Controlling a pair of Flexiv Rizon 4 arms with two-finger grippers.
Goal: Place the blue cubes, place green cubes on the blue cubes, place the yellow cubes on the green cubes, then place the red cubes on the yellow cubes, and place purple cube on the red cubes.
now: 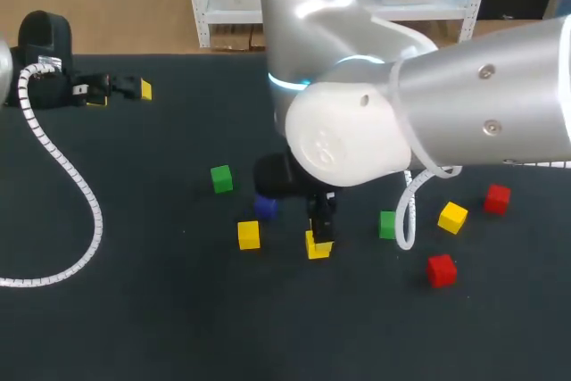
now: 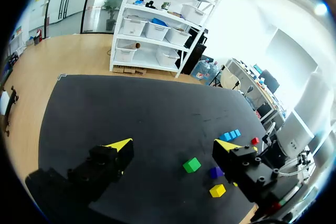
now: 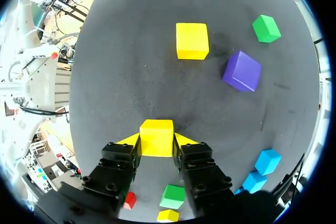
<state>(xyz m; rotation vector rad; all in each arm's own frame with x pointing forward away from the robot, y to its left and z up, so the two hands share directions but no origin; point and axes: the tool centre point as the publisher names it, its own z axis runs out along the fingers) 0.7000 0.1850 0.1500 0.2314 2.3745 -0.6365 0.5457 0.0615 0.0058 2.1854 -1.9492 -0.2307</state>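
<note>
What our right jaws gripped: the first yellow cube [image 3: 156, 136], with one yellow-tipped finger pressed to each of two opposite faces.
Place of that cube: it sat low at the middle of the tabletop [image 1: 178, 327], under our right arm [image 1: 446, 95]; we could not tell whether it touched the surface.
To the left of it: the second yellow cube [image 3: 192, 40] lay apart from the first, with the purple cube [image 3: 242, 71] near it and the far green cube [image 3: 266, 28] beyond both.
Three blue cubes [image 3: 268, 161]: they touched each other, off to one side of the right jaws.
Toward our right: the near green cube [image 1: 387, 225], the third yellow cube [image 1: 452, 217], the near red cube [image 1: 441, 269] and the far red cube [image 1: 497, 198] each lay singly and apart.
Our left jaws: they stood wide open and held nothing, at the far left of the tabletop, well apart from every cube.
Left side of the tabletop: a white coiled cable [image 1: 94, 211] lay curved across it.
</note>
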